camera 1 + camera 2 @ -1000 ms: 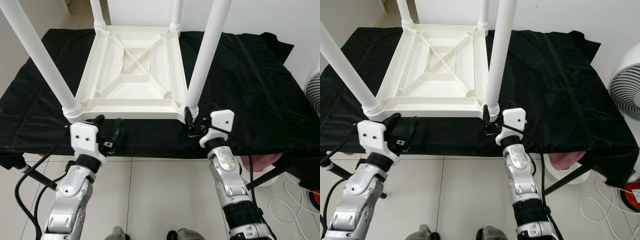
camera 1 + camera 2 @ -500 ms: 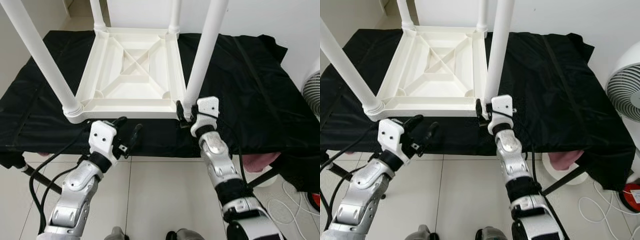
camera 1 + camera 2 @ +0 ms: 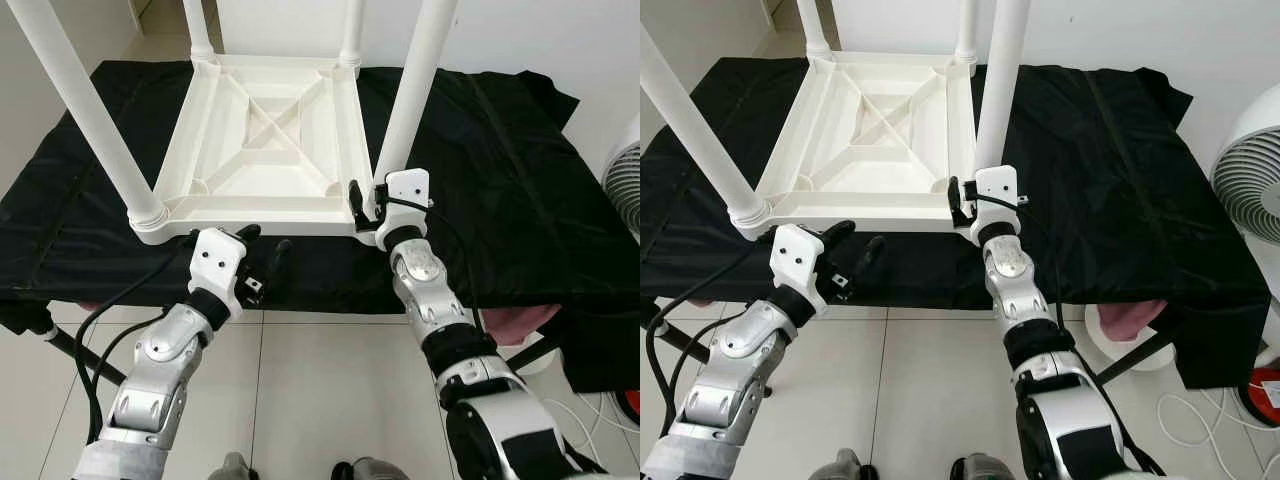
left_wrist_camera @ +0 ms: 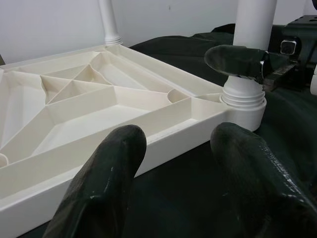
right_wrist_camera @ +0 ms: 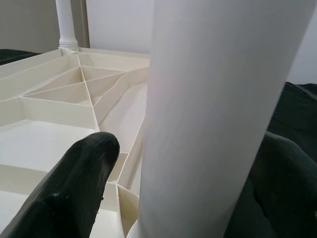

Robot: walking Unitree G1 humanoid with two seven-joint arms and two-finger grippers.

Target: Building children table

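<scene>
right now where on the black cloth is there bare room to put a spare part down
The widest bare patch of cloth lies right of the upturned table, out to the fan-side edge. A narrower strip runs left of the table. The near edge is crowded: the left gripper hovers open there and the right gripper straddles the near right leg.

Head stereo pair looks down and forward over the upturned table (image 3: 265, 140) on the bench (image 3: 500, 160). Left wrist cam sits low, close behind its tool (image 4: 173, 163), facing the near-right leg (image 4: 252, 29). Right wrist cam hugs that same leg.
</scene>
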